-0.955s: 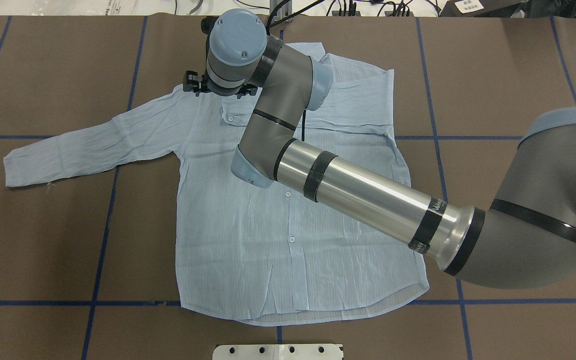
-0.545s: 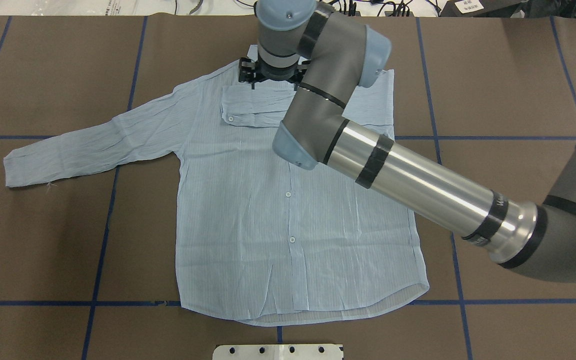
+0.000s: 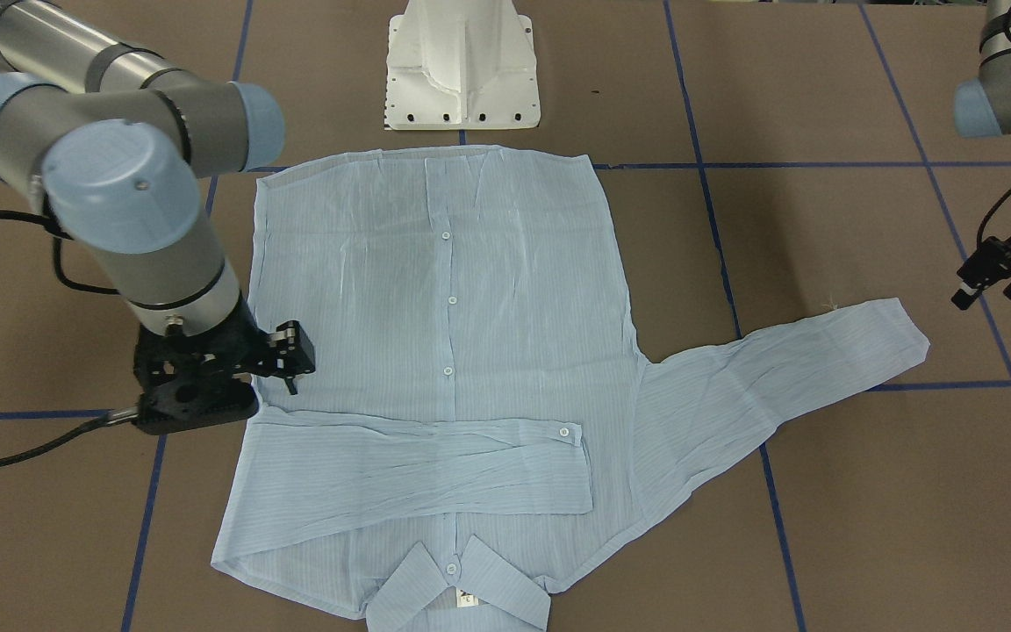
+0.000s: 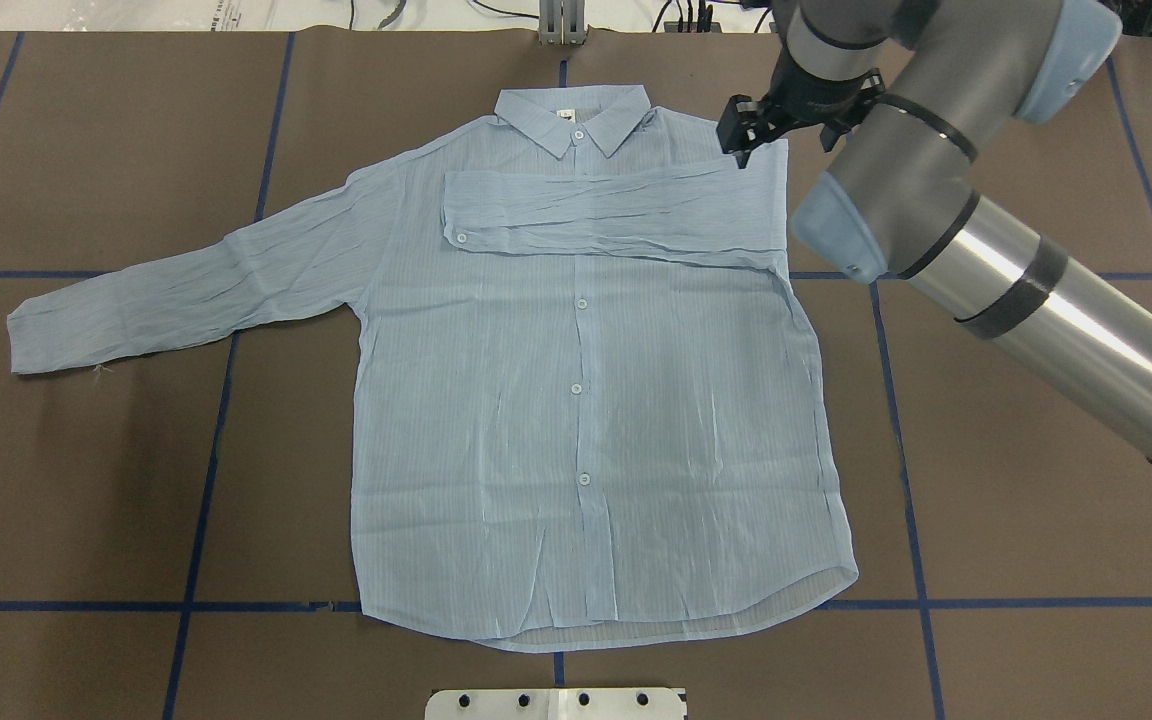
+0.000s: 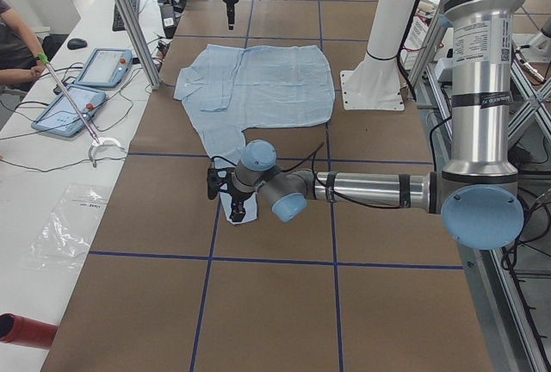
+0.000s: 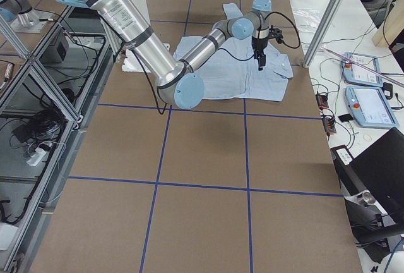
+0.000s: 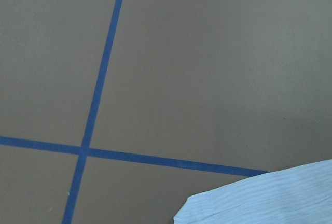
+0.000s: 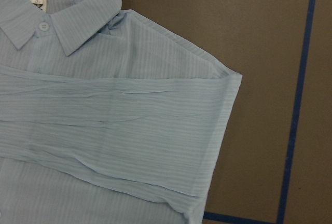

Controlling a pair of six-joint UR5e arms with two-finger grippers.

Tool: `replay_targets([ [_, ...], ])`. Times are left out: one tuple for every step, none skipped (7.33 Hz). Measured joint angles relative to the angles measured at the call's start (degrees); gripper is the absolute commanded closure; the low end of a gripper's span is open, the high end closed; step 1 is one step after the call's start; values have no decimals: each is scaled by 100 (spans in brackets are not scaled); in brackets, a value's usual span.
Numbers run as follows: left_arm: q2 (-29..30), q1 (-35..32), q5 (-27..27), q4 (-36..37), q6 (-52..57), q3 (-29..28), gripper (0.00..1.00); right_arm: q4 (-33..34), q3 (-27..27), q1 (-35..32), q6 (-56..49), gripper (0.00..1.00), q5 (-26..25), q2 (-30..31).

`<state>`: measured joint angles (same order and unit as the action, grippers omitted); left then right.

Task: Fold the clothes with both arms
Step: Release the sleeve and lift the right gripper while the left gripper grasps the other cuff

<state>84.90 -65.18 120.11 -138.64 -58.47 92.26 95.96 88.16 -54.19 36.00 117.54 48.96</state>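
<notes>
Overhead exterior: the light blue shirt [image 4: 576,400] lies flat and buttoned, front up, mid-table [image 4: 986,450], with its collar [image 4: 573,112] farthest from the robot.
One sleeve [image 4: 606,210] is folded across the chest and the other sleeve [image 4: 186,290] stretches toward the robot's left. Blue tape lines [image 4: 206,470] cross the table. The right gripper [image 4: 744,140] hangs over the folded shoulder corner; its fingers are wide apart. The left gripper [image 3: 993,283], its fingers apart and empty, hangs near the outstretched cuff.

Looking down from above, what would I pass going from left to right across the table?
Outstretched sleeve → button row down the shirt front → right claw at the shirt's shoulder → silver forearm of the right arm
</notes>
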Motion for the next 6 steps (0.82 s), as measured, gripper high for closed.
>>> replay_targets([
  [-76, 391, -339, -23, -377, 98, 20, 25, 61, -287, -427, 0, 302, 243],
  [-112, 733, -708, -20, -613, 109, 23, 31, 88, -538, -767, 0, 583, 430],
  [-124, 971, -970, -10, -733, 81, 23, 30, 116, -698, -973, 0, 766, 568],
  [-127, 1119, -1095, -2, -782, 29, 25, 27, 147, -771, -1063, 0, 848, 656],
  [-130, 1229, -1145, 0, -798, -53, 27, 23, 164, -798, -1096, 0, 880, 694],
  [-131, 1317, -1200, -1, -803, -142, 30, 19, 175, -807, -1107, 0, 894, 712],
])
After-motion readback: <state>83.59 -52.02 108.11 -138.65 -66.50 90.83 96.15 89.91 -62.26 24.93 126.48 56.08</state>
